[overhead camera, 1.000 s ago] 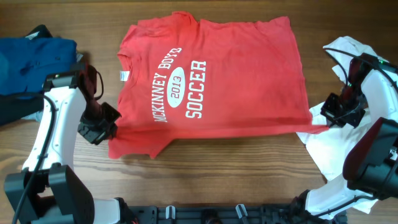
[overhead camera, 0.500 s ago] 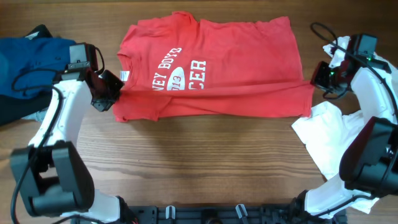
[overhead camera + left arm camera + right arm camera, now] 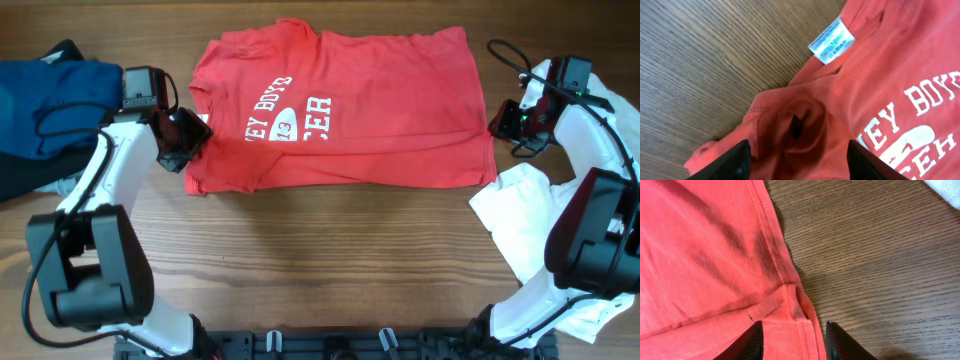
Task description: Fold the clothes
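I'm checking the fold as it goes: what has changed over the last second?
The left gripper and right gripper carried the red shirt's near edge away from the robot, folding it over the lower part of the lettering, then opened and let go. The shirt's far half, the blue clothes and the white shirt stayed put.
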You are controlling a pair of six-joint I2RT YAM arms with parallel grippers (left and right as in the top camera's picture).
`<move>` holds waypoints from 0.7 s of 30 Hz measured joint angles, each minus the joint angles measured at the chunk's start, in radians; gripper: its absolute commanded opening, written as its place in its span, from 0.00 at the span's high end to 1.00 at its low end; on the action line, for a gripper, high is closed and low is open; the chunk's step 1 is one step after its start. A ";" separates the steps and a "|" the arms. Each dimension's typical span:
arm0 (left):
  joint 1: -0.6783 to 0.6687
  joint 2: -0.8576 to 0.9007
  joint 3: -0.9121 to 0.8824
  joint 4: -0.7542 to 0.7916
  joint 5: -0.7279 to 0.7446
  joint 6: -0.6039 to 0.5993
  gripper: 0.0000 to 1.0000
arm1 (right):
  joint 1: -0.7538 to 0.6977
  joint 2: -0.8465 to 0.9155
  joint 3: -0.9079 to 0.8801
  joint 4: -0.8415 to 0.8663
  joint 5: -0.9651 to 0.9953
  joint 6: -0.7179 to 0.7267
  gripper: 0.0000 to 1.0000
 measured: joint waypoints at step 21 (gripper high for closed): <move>-0.001 -0.164 -0.346 0.067 -0.057 0.036 0.52 | 0.164 0.004 -0.082 0.017 -0.108 -0.086 0.78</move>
